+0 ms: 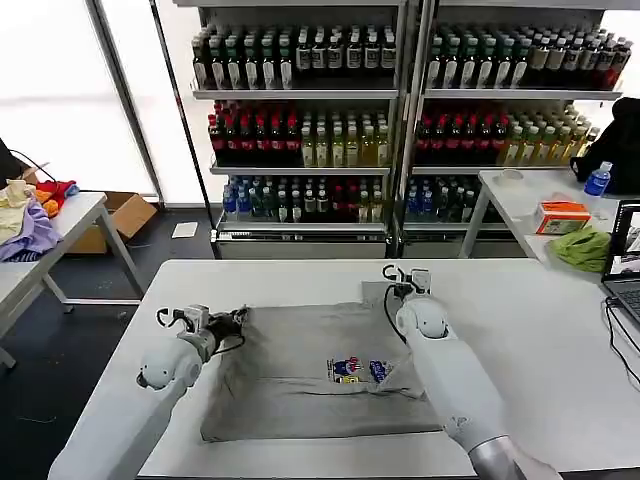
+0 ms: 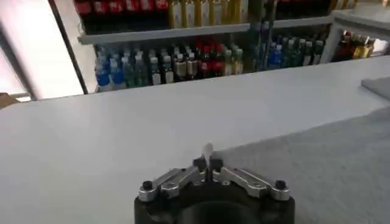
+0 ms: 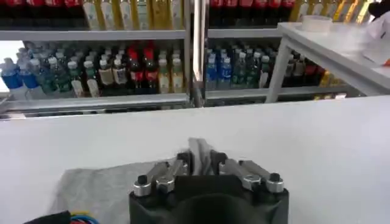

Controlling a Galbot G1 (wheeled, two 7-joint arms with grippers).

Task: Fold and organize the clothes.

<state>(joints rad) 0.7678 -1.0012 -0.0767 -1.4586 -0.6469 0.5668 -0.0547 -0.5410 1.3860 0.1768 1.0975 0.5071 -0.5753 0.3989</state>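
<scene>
Right gripper (image 1: 405,283) pinches the far hem of the soft, light grey T-shirt (image 1: 300,375); left gripper (image 1: 238,320), fingers together, grips its left edge.

The right arm (image 1: 450,375) lies across the grey T-shirt (image 1: 290,375), hiding part of its right side, and runs off the head view's lower edge. The left arm (image 1: 130,410) is cropped there too. Both wrist views cut off the gripper bodies — left gripper (image 2: 208,159), right gripper (image 3: 201,157). A laptop (image 1: 625,262) is cropped at the right edge — shelf bottle labels (image 1: 300,140) are too small to read.
</scene>
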